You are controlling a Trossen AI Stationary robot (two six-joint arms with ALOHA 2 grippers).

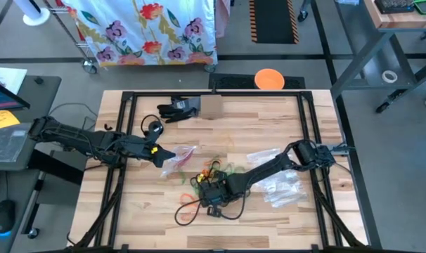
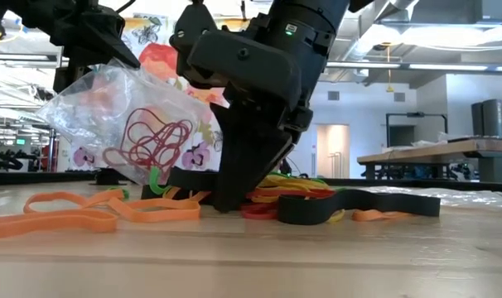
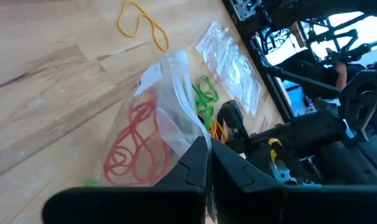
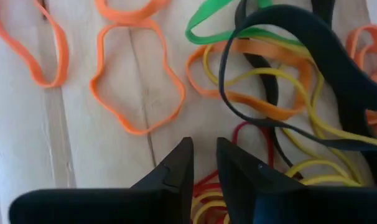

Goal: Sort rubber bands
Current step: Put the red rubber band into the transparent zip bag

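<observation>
Right gripper (image 4: 204, 163) was down on the table (image 1: 283, 119) at the near middle, tips planted in the pile of rubber bands (image 1: 214, 171). Its fingers (image 4: 176, 165) stood only a narrow gap apart, and I saw a red band (image 4: 204, 182) and some yellow ones just under the tips. Whether the fingers actually had hold of a band, I could not tell. From the low camera its dark body rose straight over the heap, with orange loops (image 2: 69, 211) spread flat on the wood to one side.

Left gripper (image 3: 208, 163) was closed on the edge of a clear plastic bag (image 3: 167, 93), holding it up off the table just beside the pile. I could see several red bands (image 2: 152, 136) bunched inside that bag. More clear bags (image 1: 282, 188) lay on the wood by the right arm. One yellow band (image 3: 142, 23) lay alone, well apart from the heap. Green bands (image 3: 206, 96) sat at the pile's edge near the bag.
</observation>
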